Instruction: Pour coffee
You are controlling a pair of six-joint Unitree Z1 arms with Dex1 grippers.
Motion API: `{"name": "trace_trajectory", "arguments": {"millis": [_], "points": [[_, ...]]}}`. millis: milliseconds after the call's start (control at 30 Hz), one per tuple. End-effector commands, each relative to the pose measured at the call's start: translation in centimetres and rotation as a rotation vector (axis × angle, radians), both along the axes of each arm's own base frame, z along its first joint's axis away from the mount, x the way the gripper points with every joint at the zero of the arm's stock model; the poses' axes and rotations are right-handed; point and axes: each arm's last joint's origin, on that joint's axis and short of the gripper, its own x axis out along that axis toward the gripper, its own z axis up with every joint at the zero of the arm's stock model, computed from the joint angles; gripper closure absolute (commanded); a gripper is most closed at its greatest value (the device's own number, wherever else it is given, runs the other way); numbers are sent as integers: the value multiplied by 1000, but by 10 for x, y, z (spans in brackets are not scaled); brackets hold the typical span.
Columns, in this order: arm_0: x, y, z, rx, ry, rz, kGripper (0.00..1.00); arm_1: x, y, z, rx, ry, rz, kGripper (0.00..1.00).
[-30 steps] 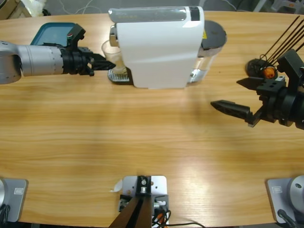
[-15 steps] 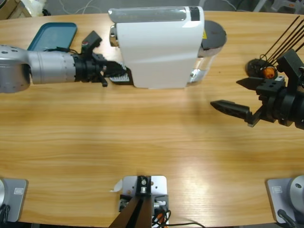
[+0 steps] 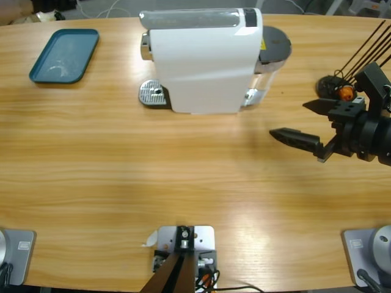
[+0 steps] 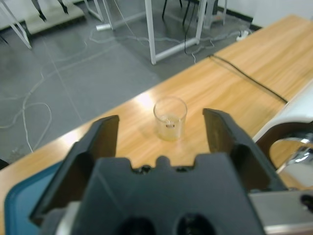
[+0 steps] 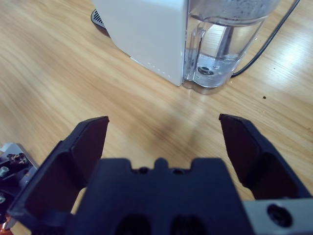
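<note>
In the left wrist view a small clear glass tumbler (image 4: 170, 119) stands upright on the wooden table near its far edge, with a shallow brownish film of coffee (image 4: 168, 133) at its bottom. My left gripper (image 4: 160, 122) is open, and the glass stands beyond its jaws, apart from them. Neither the left arm nor the glass shows in the high view. My right gripper (image 3: 294, 121) (image 5: 164, 122) is open and empty over the table, right of the white coffee machine (image 3: 201, 61).
The machine's round metal drip tray (image 3: 151, 93) holds nothing. A teal tray (image 3: 64, 55) lies at the back left and shows in the left wrist view (image 4: 14, 205). The machine's clear water tank (image 5: 225, 44) faces the right gripper. A dark stand with an orange ball (image 3: 337, 89) sits far right.
The left arm, which reached to the drip tray with the glass at its jaws, has pulled back out of the high view. The glass is gone from the drip tray. The right arm barely moved.
</note>
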Motion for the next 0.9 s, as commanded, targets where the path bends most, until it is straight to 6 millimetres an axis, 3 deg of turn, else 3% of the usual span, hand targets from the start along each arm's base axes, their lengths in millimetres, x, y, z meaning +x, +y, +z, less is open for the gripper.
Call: {"name": "trace_trajectory", "arguments": {"millis": [33,467,900], "points": [[32,-3,-59,27,161,-54,9,4,3,-7,-17,26,10,0],[75,-30,-104,-9,243,-191,9,6,5,-9,-20,41,15,0],[96,-57,-104,82,158,-220,13,8,7,-11,-22,49,17,0]]}}
